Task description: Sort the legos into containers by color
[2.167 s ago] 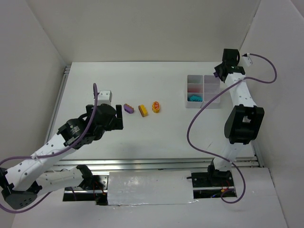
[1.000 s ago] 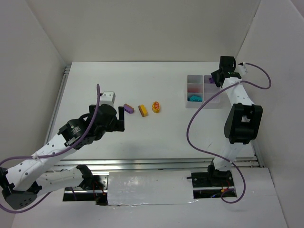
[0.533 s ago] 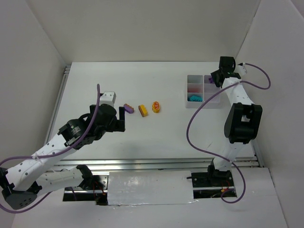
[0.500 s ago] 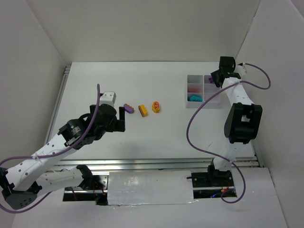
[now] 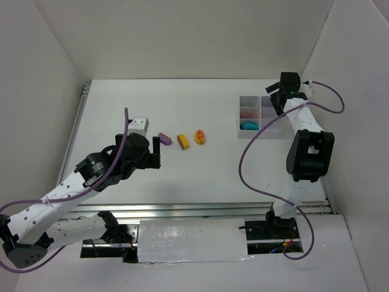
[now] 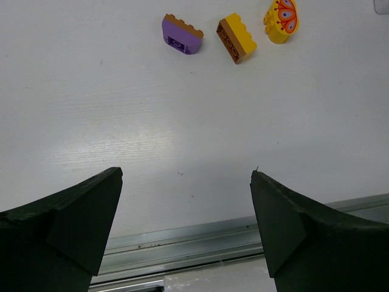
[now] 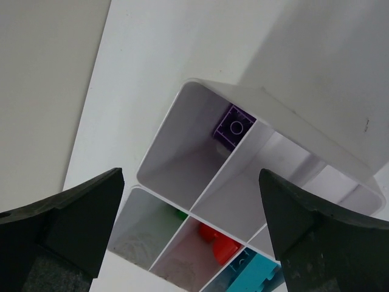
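Note:
Three legos lie on the white table: a purple one [image 5: 165, 139] [image 6: 182, 35], a yellow-orange brick [image 5: 183, 141] [image 6: 236, 38] and a yellow oval with a red pattern [image 5: 199, 136] [image 6: 281, 20]. My left gripper [image 5: 155, 152] [image 6: 186, 175] hangs open just short of them, holding nothing. The containers are cells of a translucent tray [image 5: 240, 115] [image 7: 206, 86] at the right. My right gripper [image 5: 275, 96] [image 7: 190, 174] stands open over its far end. Below it, one cell holds a purple brick [image 7: 233, 126]. Other cells hold a red piece [image 7: 219, 239], a cyan brick [image 7: 258, 277] [image 5: 249, 125] and a bit of green [image 7: 180, 213].
White walls close in the table at the back and both sides, the right wall close to the tray. A metal rail [image 6: 200, 243] runs along the near edge. The right arm's purple cable [image 5: 255, 146] loops over the tray's near side.
The right gripper has gone from nearly shut to wide open over the tray, and the purple brick it carried lies in a cell. The left arm has barely moved.

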{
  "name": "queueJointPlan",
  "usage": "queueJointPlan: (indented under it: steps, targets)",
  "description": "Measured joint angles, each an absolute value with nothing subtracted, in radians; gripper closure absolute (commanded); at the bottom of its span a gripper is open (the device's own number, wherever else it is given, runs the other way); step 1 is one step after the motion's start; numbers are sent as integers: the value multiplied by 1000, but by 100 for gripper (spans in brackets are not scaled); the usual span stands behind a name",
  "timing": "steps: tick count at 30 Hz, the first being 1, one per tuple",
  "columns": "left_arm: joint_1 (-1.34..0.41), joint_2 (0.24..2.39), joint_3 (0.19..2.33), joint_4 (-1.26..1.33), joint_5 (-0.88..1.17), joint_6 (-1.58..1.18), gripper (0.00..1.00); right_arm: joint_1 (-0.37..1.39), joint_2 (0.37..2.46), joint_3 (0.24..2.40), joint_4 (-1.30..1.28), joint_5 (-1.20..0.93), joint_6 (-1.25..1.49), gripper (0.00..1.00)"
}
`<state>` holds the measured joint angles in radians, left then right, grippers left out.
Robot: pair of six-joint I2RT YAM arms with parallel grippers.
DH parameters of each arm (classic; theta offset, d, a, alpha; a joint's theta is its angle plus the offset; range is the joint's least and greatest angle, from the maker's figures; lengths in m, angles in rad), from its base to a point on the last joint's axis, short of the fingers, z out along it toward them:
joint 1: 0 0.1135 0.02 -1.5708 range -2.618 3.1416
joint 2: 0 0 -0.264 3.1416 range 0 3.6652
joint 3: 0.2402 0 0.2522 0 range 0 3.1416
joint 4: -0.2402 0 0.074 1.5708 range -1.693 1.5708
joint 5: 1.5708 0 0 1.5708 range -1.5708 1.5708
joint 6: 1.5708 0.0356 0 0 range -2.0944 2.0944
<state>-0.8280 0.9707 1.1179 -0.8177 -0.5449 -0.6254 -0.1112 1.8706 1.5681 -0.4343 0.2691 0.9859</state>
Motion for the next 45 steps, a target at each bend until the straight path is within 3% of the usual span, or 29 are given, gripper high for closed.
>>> queueJointPlan:
  steps: [6, 11, 18, 25, 30, 41, 45]
  targets:
    - [-827, 992, 1117, -833, -620, -691, 0, -86, 1803, 1543, -435, 230, 918, 0]
    - [-751, 1088, 1127, -828, -642, -791, 0, 38, 1557, 1431, -417, 178, 817, 0]
    - [-525, 1420, 1258, -770, -588, -921, 0, 262, 1188, 1133, -373, 32, 730, 0]
    - [-505, 1851, 1589, -822, -626, -1078, 3, 440, 1182, 992, -387, -72, 684, 0]
    - [-492, 2025, 1712, -849, -623, -1136, 6, 476, 1159, 950, -405, -93, 665, 0]
    - [-431, 2149, 1704, -797, -525, -1155, 21, 482, 1051, 929, -415, -94, 636, 0]
    - [-430, 2150, 1641, -747, -493, -1163, 41, 482, 1051, 929, -416, -94, 634, 0]
